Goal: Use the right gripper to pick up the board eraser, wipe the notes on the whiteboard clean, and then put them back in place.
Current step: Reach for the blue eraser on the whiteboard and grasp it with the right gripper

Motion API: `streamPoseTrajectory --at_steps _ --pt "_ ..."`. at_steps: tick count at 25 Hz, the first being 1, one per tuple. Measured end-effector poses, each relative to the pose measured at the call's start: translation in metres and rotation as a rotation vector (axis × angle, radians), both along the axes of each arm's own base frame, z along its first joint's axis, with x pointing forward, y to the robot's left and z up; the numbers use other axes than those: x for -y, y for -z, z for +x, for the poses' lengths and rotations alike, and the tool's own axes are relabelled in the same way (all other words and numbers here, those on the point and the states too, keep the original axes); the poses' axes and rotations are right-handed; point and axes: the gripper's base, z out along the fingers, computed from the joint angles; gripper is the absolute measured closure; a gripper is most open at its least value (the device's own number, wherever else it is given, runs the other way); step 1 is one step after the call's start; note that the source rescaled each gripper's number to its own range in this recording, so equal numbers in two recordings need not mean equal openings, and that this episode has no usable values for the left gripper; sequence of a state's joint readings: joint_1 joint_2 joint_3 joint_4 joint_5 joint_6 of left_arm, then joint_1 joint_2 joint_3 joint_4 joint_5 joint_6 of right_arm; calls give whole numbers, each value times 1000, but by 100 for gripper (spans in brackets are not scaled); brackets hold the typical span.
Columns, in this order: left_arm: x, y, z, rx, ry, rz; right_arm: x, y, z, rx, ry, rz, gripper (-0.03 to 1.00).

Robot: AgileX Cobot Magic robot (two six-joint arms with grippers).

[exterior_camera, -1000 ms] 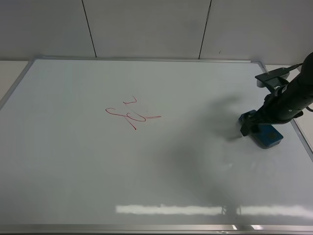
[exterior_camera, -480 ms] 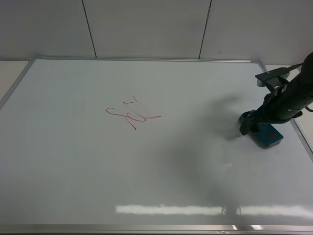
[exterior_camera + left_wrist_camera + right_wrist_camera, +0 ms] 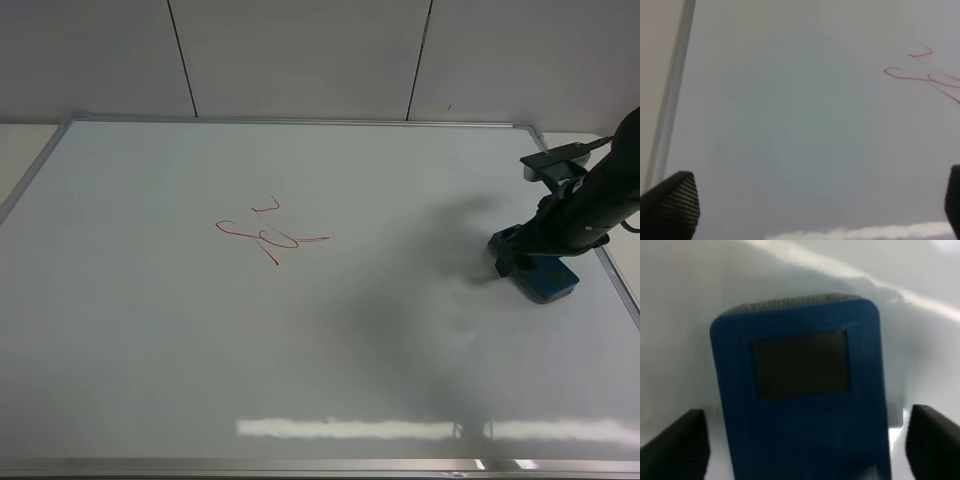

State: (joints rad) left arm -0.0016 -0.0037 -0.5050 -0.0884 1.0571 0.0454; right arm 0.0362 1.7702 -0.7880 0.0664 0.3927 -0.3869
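Observation:
The whiteboard (image 3: pixel 300 350) fills the exterior high view. The red notes (image 3: pixel 268 235) sit left of its middle and also show in the left wrist view (image 3: pixel 925 75). The teal-blue board eraser (image 3: pixel 547 280) lies flat on the board near its right edge. My right gripper (image 3: pixel 520 256) is low over the eraser's far-left end. In the right wrist view the eraser (image 3: pixel 800 405) lies between the two black fingers (image 3: pixel 677 445), with a gap on each side, so the gripper (image 3: pixel 805 450) is open. My left gripper (image 3: pixel 805 210) is open and empty above bare board.
The board's silver frame (image 3: pixel 620 290) runs just right of the eraser. The frame also shows in the left wrist view (image 3: pixel 672 95). A grey panelled wall (image 3: pixel 300 55) stands behind the board. The left arm is out of the exterior high view.
The right gripper has shifted slightly and settled a little lower around the eraser. The eraser and the notes have not moved.

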Motion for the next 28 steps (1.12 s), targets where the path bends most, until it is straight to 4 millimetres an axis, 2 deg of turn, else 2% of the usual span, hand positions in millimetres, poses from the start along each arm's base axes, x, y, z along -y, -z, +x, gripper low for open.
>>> streamPoseTrajectory --at_steps 1,2,3,4,28 --pt "0 0 0 0 0 0 0 1 0 -4 4 1 66" --pt "0 0 0 0 0 0 0 1 0 -4 4 1 66" --pt "0 0 0 0 0 0 0 1 0 -4 7 4 77" --pt "0 0 0 0 0 0 0 1 0 -4 12 8 94" --pt "0 0 0 0 0 0 -1 1 0 -4 19 15 94"
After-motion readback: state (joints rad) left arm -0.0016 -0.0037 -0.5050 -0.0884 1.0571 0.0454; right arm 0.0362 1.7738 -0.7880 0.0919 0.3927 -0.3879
